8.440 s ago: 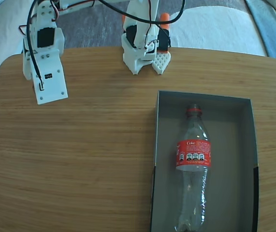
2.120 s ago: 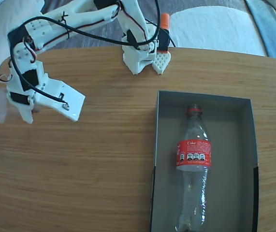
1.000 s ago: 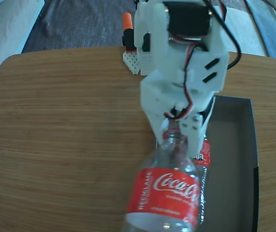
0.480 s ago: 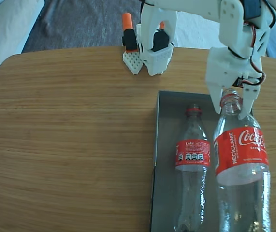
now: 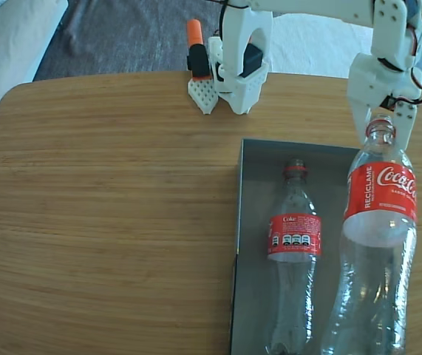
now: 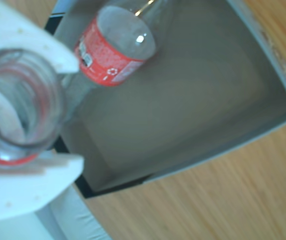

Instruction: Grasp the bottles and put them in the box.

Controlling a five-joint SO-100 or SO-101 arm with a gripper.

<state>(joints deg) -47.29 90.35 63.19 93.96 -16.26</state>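
The gripper (image 5: 381,133) is clamped around the neck of the second bottle (image 5: 377,244), which hangs in the air over the right-hand side of the box (image 5: 251,222) as the fixed view shows it; the wrist view confirms the hold, with the open, capless mouth of that bottle (image 6: 17,107) seated between the two white fingers (image 6: 27,172). The first bottle (image 5: 293,251) already lies flat inside the box, its red-ringed neck toward the far wall and its base toward the near edge, so half of the job looks done and the step in hand is the delivery of the second one. The held bottle looks large in the fixed view because it is raised toward the camera, and its lower end runs out of the picture, so how high it hangs above the box floor cannot be told. In the wrist view the grey floor of the box (image 6: 193,100) beside the lying bottle (image 6: 115,47) is bare, which suggests room enough for a second one next to it. The next move probably calls for lowering the bottle into that free strip, keeping it parallel to the first and clear of the right wall, then letting the fingers part only once it rests on the floor, since a clear, empty bottle released from a height may bounce or roll against its neighbour
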